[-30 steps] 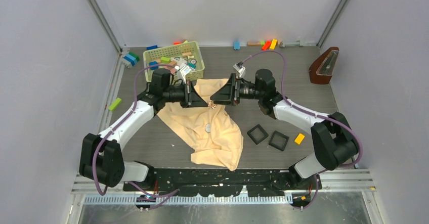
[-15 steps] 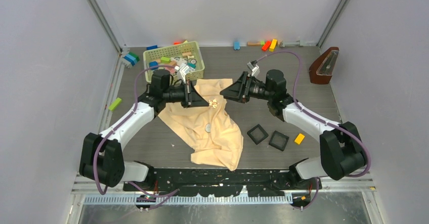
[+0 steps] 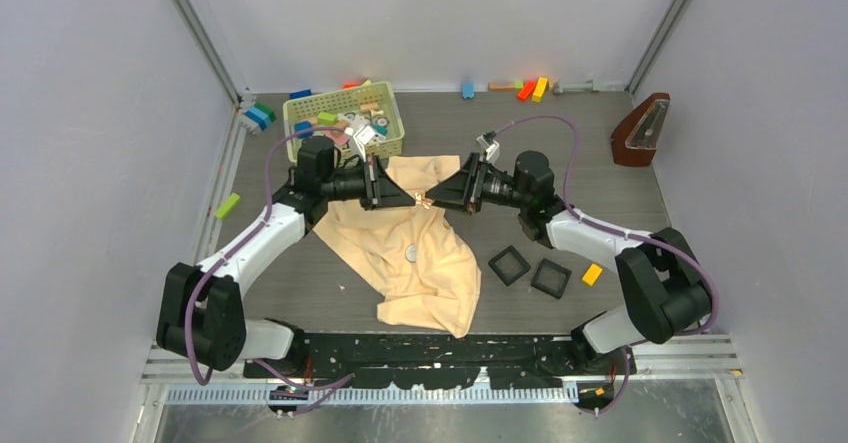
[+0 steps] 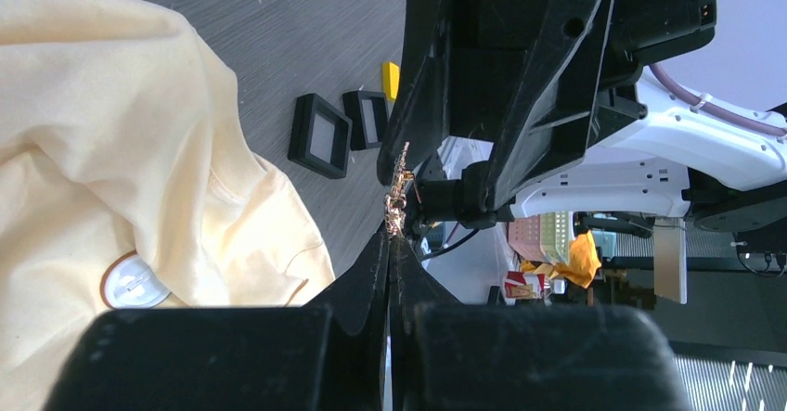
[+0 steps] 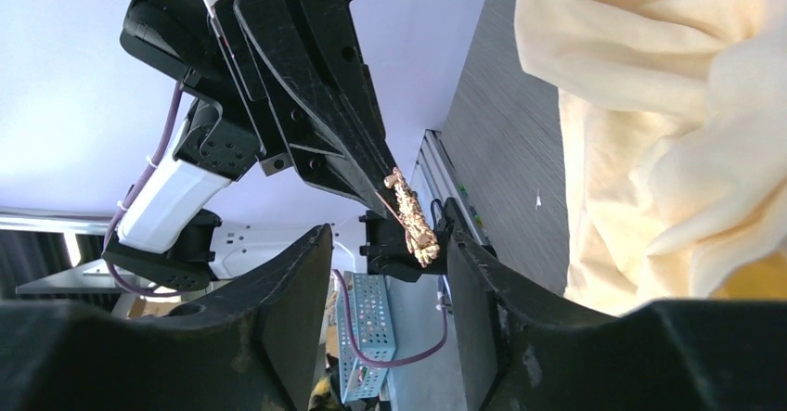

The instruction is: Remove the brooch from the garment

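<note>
**Left gripper** (image 4: 391, 237): the fingers are pressed together and clamp the lower end of the brooch (image 4: 399, 188). In the left wrist view the brooch sticks up past the fingertips at frame centre. It shows as a thin, knobbly, gold-tinted strip.

**Right gripper** (image 5: 388, 237): the jaws stand apart. In the right wrist view the brooch (image 5: 412, 214) sits just right of centre, in line with the gap between the two fingers and nearer the right-hand one. Contact with either finger cannot be confirmed. In the left wrist view the right gripper's black finger edge runs just beside the brooch's upper end.

**Top view**: both grippers meet tip to tip at frame centre, over the upper part of the garment (image 3: 425, 263). The brooch (image 3: 422, 201) is a small bright speck between them.

**Brooch and garment**: the pale yellow cloth fills the left side of the left wrist view and the right side of the right wrist view. In both it is apart from the brooch.

**Limits of view**
- The brooch's pin and clasp are too small to make out.
- From above, the fingertips overlap the brooch, so the grip itself is hidden.
- Blurred gripper bodies fill the bottom of both wrist views.
- The garment is cut off at the frame edges.
- A grey disc (image 4: 130, 281) lies on the cloth at lower left.
- Two black trays (image 4: 320, 135) sit on the table (image 4: 278, 40) above it.
</note>
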Controlling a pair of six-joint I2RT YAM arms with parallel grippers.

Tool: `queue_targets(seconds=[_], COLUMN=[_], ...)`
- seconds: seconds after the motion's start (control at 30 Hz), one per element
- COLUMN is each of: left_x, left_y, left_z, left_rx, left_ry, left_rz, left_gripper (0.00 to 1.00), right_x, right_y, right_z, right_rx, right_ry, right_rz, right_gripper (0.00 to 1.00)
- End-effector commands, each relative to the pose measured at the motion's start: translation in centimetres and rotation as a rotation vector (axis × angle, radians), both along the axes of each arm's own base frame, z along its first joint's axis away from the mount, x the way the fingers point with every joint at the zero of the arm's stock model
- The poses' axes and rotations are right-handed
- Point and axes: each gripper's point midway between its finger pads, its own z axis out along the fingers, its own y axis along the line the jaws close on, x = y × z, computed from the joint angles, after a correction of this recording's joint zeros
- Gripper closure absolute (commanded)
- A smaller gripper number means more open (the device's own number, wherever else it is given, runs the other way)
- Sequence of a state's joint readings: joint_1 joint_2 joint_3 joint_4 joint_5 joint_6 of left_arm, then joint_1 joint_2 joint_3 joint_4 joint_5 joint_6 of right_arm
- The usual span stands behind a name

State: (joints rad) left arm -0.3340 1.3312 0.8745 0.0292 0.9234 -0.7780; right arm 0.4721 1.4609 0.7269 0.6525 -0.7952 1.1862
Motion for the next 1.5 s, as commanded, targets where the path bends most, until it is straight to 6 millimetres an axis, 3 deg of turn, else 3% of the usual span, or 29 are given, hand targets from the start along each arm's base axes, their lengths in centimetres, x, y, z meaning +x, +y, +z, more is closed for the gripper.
queue_targets(seconds=[0.0,0.23,0.57,0.73,0.87,1.0,1.2,1.47], left_x=[-0.5,-0.5,-0.6,-0.7,-0.7,-0.7,-0.8,-0.7], left_y=[-0.3,-0.3,-0.4,-0.3,-0.3,-0.4,-0.3,-0.3], left_z=[1.7,1.6,1.6,1.7,1.8,1.6,1.8,1.7], left_rx=[-0.043,-0.042,-0.042,-0.042,-0.042,-0.039,-0.041,-0.033], left_ry=[-0.059,-0.060,-0.066,-0.078,-0.087,-0.081,-0.090,-0.091], left_rz=[-0.032,-0.032,-0.041,-0.045,-0.047,-0.047,-0.049,-0.043], left_gripper=[1.00,1.00,1.00,1.00,1.00,1.00,1.00,1.00], right_x=[-0.1,0.0,0.2,0.3,0.5,0.6,0.8,0.4], right_y=[0.6,0.7,0.8,0.9,0.9,0.9,1.0,1.2], right_z=[1.9,1.7,1.4,1.0,0.7,0.7,0.5,-0.1], right_rx=[0.075,0.077,0.072,0.064,0.057,0.061,0.058,0.036], right_ry=[-0.059,-0.053,-0.043,-0.031,-0.021,-0.019,-0.002,0.002], right_rz=[0.019,0.025,0.023,0.021,0.008,0.001,0.007,0.027], right_gripper=[0.52,0.64,0.73,0.72,0.58,0.53,0.68,0.72])
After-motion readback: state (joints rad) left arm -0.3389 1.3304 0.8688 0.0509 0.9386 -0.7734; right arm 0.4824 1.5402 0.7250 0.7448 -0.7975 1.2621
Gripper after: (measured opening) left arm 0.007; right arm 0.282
